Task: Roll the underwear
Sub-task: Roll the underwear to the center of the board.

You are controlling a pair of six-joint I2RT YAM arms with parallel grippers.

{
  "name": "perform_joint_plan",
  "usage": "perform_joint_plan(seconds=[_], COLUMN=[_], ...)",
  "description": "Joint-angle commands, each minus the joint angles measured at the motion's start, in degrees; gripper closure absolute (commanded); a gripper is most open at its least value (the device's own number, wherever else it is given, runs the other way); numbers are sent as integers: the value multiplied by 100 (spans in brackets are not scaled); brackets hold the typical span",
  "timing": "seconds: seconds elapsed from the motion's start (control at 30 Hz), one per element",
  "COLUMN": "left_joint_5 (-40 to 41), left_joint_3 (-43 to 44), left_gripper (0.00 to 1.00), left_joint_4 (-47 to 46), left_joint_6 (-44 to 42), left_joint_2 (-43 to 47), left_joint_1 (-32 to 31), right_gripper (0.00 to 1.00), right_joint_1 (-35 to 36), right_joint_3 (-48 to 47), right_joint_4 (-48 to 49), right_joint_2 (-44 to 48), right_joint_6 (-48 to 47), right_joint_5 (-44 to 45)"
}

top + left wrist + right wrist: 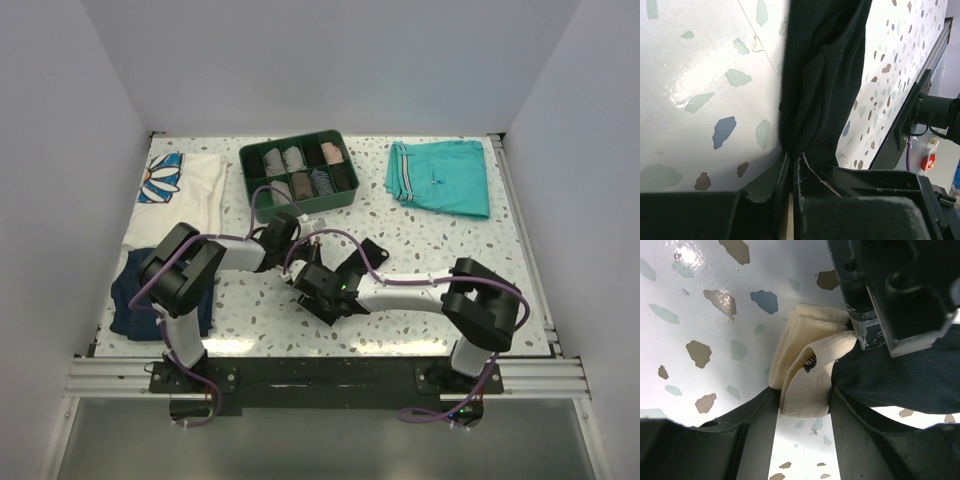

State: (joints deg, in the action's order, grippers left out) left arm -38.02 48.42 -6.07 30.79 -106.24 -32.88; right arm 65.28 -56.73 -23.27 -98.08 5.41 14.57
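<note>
Our left tool (790,165) is pinched almost shut on a bunched edge of the underwear (822,75), and the black ribbed cloth runs away from it over the table (700,75). Our right tool (802,405) is still part open, closing on the folded beige waistband (807,375). We see the garment between both tools near the table's middle, nearer than the green tray (300,172). Teal shorts (440,178) lie far right.

The left gripper (790,160) and right gripper (802,400) crowd mid-table, the left clamped on the underwear (825,75), the right still closing on it. The tray (297,205) blocks close behind. A navy garment (125,295) and shirt (205,185) fill the left, shorts (445,180) the far right. Bare table (430,245) lies between shorts and right arm.
</note>
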Motion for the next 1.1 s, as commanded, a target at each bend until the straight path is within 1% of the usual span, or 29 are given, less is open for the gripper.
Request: perform_joint_plan(seconds=[0.0,0.07,0.13,0.17,0.3,0.5,0.53,0.6,0.7,0.77,0.8,1.0,1.07], left_joint_5=[998,998,998,1007,1104,1410,1455,1586,1771,1842,1877,2141,2289], left_joint_3=[-254,-228,-219,-202,-211,-254,-272,-316,-360,-377,-386,-456,-544], left_gripper=[100,100,100,100,100,99,95,91,80,77,73,67,64], left_joint_4=[897,897,905,914,940,976,967,949,958,967,967,1046,1063], left_joint_6=[-477,-477,-468,-468,-433,-319,-258,-187,-82,-20,-3,85,147], left_joint_2=[-319,-328,-319,-310,-161,208,330,463,709,876,964,1315,1429], left_joint_1=[168,177,203,203,230,326,379,432,537,634,651,827,897], right_gripper=[56,63,67,71,74,76,76,76,75,75,75,75,75], right_joint_1=[11,20,12,20,20,20,20,11,3,3,-6,-234,-348], right_joint_3=[241,294,303,277,294,443,487,619,821,927,962,1313,1436], right_joint_4=[103,182,217,226,357,577,708,841,1183,1403,1465,2185,2282], right_joint_2=[-387,-404,-466,-501,-563,-502,-466,-352,-177,-124,-62,201,342], right_joint_6=[180,250,311,346,452,733,829,944,1155,1304,1340,1691,1788], right_joint_5=[160,204,196,222,108,-147,-208,-279,-454,-604,-656,-1245,-1438])
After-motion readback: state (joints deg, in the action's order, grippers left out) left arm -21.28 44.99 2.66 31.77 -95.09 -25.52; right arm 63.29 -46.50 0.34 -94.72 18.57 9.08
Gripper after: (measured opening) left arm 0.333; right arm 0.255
